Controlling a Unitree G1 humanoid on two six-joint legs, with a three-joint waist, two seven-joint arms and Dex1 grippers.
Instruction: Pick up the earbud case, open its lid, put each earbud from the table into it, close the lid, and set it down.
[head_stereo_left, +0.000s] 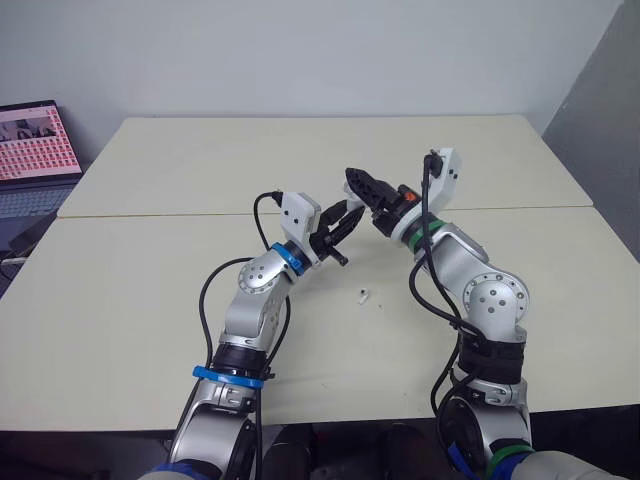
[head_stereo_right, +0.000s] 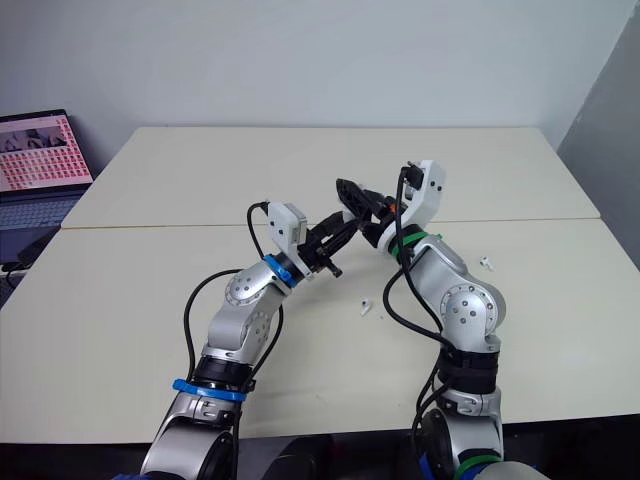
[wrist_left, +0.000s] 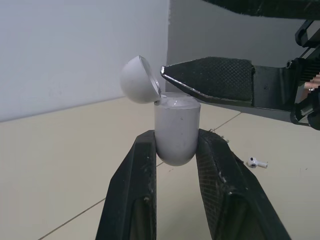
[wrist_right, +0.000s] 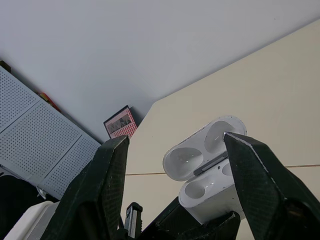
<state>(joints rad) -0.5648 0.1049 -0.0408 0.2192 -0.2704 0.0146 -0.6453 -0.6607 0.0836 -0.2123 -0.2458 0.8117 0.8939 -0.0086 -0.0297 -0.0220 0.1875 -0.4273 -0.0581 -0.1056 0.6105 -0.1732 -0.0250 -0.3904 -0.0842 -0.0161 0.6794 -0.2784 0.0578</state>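
I see the earbud case (wrist_left: 176, 131) raised above the table (head_stereo_left: 200, 170), upright, pinched at its lower body between the two fingers of my left gripper (wrist_left: 177, 139). Its lid (wrist_left: 139, 80) stands open, tipped back on the hinge, and both wells look empty. My right gripper (wrist_right: 177, 141) is spread wide around the case, one finger's tip at the open mouth beside the lid. One earbud (head_stereo_right: 366, 307) lies on the table below the grippers; a second earbud (head_stereo_right: 486, 264) lies beyond my right arm. A laptop (head_stereo_left: 35, 140) sits off the table's left edge.
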